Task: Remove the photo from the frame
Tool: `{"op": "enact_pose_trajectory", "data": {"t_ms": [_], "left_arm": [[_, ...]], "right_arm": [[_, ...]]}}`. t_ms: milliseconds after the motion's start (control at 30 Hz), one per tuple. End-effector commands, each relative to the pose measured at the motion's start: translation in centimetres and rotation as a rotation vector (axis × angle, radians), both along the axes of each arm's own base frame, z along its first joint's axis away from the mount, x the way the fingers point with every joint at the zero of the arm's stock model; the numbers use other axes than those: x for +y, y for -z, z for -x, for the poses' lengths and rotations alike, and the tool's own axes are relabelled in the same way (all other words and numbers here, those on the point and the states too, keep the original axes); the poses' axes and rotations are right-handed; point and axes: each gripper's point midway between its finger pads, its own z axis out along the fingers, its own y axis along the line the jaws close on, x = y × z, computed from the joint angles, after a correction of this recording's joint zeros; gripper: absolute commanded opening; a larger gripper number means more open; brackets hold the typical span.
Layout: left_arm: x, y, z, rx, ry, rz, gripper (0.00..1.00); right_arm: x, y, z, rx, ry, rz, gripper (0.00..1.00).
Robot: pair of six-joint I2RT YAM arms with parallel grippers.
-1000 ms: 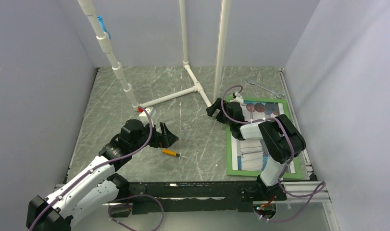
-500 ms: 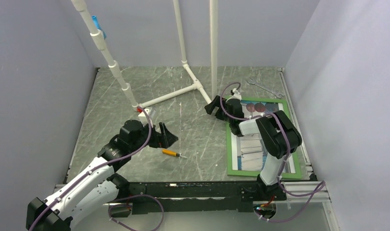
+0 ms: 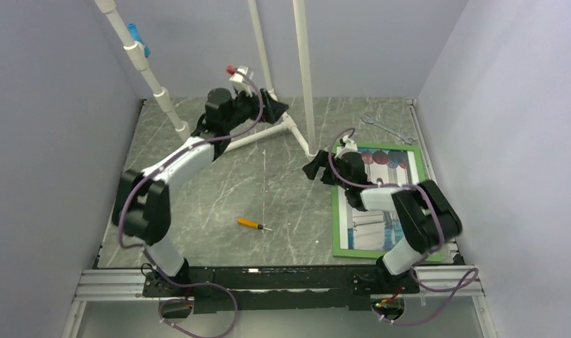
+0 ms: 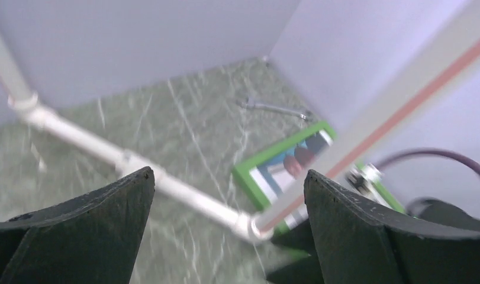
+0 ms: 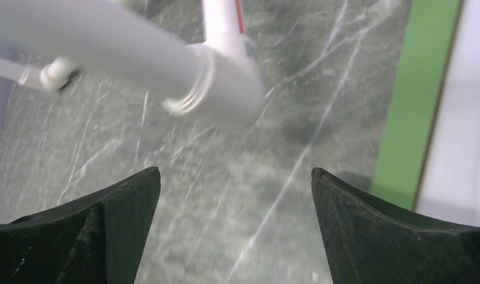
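Observation:
The green frame (image 3: 339,225) lies flat at the table's right, with the photo (image 3: 363,229) inside it, balloons toward the back; my right arm covers part of both. My right gripper (image 3: 312,169) is open and low over the table, just left of the frame's back left corner. In the right wrist view its gripper (image 5: 234,171) holds nothing, and a green frame rail (image 5: 415,118) runs along the right. My left gripper (image 3: 274,107) is open and raised at the back by the pipe stand. Past the left gripper (image 4: 225,174), the frame's corner (image 4: 252,177) and photo (image 4: 284,168) show, blurred.
A white pipe stand (image 3: 268,134) with tall uprights rises at the back centre, its elbow (image 5: 225,89) close ahead of my right gripper. An orange-handled screwdriver (image 3: 251,223) lies mid-table. A wrench (image 3: 384,127) lies behind the frame. Walls enclose three sides.
My left arm has swung from beside the screwdriver up to the back of the table by the pipe stand. The stand's uprights have shifted left. My right gripper has stayed near the frame's corner.

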Motion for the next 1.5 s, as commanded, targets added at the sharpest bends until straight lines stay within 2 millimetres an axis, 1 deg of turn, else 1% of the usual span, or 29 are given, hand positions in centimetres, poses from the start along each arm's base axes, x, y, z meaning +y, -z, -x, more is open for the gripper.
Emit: {"op": "enact_pose_trajectory", "data": {"t_ms": [0, 33, 133, 200, 333, 433, 533, 633, 767, 867, 933, 1033, 1100, 1233, 1367, 1467], "left_arm": [[-3.6, -6.8, -0.8, -0.313, 0.2, 0.029, 0.99], [-3.9, -7.2, -0.5, -0.345, 0.212, 0.044, 0.99], [-3.4, -7.0, 0.3, -0.344, 0.17, 0.066, 0.99], [-3.8, -6.6, 0.6, -0.322, 0.163, 0.063, 1.0], [-5.4, -5.4, 0.8, -0.281, 0.187, 0.023, 0.99], [-5.7, -4.4, 1.0, -0.253, 0.185, 0.012, 0.99], [-5.6, -3.4, 1.6, -0.22, 0.184, -0.02, 0.99], [-4.8, -2.2, 2.7, -0.184, 0.161, -0.079, 0.99], [-2.8, 0.1, 4.8, -0.058, 0.131, -0.156, 0.99], [-1.5, 2.5, 7.1, 0.069, 0.136, -0.21, 0.99], [-0.2, 4.7, 8.7, 0.171, 0.125, -0.257, 0.99], [1.9, 6.9, 11.4, 0.262, 0.099, -0.306, 0.99], [3.4, 7.5, 13.0, 0.27, 0.067, -0.308, 0.99], [6.7, 7.5, 15.2, 0.236, -0.026, -0.323, 0.99], [10.3, 6.8, 16.7, 0.233, -0.129, -0.329, 0.99], [12.4, 6.1, 17.7, 0.237, -0.185, -0.299, 0.99]], "right_arm": [[-2.7, -3.1, 1.7, -0.1, 0.015, 0.088, 1.0], [-3.0, -3.7, 1.9, -0.11, 0.016, 0.084, 1.0], [-3.4, -4.4, 2.8, -0.104, 0.021, 0.072, 1.0], [-4.1, -4.7, 3.6, -0.092, 0.059, 0.062, 1.0], [-4.9, -6.0, 4.9, -0.113, 0.084, 0.053, 1.0], [-5.7, -6.5, 5.2, -0.136, 0.1, 0.087, 1.0], [-5.4, -6.9, 5.5, -0.153, 0.064, 0.088, 1.0], [-4.8, -7.5, 5.4, -0.168, 0.043, 0.07, 1.0], [-4.1, -8.4, 4.2, -0.177, 0.058, 0.022, 1.0], [-2.7, -9.0, 3.5, -0.176, 0.041, -0.003, 1.0], [-1.7, -9.0, 3.5, -0.175, 0.027, 0.006, 1.0], [0.4, -8.7, 4.0, -0.163, -0.005, 0.036, 1.0], [0.8, -8.0, 4.1, -0.144, 0.01, 0.049, 1.0], [2.2, -7.2, 4.6, -0.127, -0.03, 0.031, 1.0], [4.0, -5.5, 3.9, -0.084, -0.104, 0.061, 0.99], [4.3, -4.2, 2.6, -0.078, -0.096, 0.101, 0.99]]}}
